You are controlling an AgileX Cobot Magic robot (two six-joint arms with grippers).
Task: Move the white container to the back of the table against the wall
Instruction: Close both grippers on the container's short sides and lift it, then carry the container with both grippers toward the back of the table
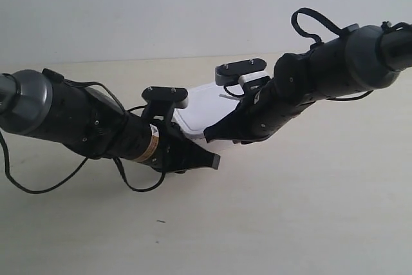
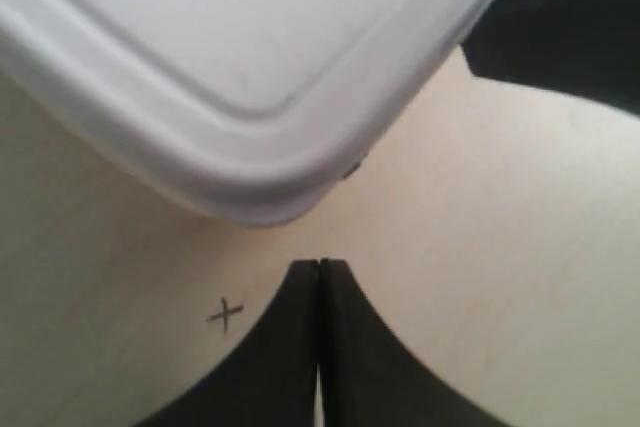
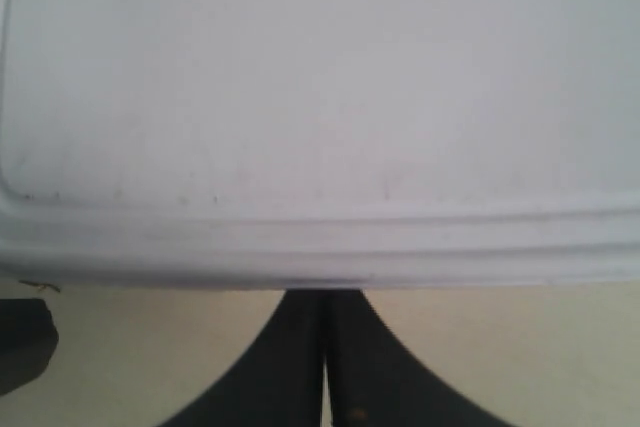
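Left wrist view: the left gripper [image 2: 318, 282] has its two black fingers pressed together into one wedge, pinching nothing. Its tip stops just short of a rounded corner of the white container [image 2: 250, 67], with a sliver of table [image 2: 480, 247] between them. A small pencilled cross [image 2: 225, 314] sits just beside the fingers.

Right wrist view: the right gripper [image 3: 325, 312] is likewise pressed together and empty. Its tip appears to meet a long side of the container under its raised rim.

In the exterior view the container lies a little toward 12 o'clock of the picture's centre. A strip of bare table separates it from the wall [image 1: 161, 4] at 12 o'clock. I judge the job partly done at most, since the container is not yet against the wall.

The arm at the exterior view's left [image 1: 96, 127] reaches in low from 9 o'clock. The arm at the exterior view's right [image 1: 322, 75] slants down from 2 o'clock. Both tips are at the container's 6 o'clock side.
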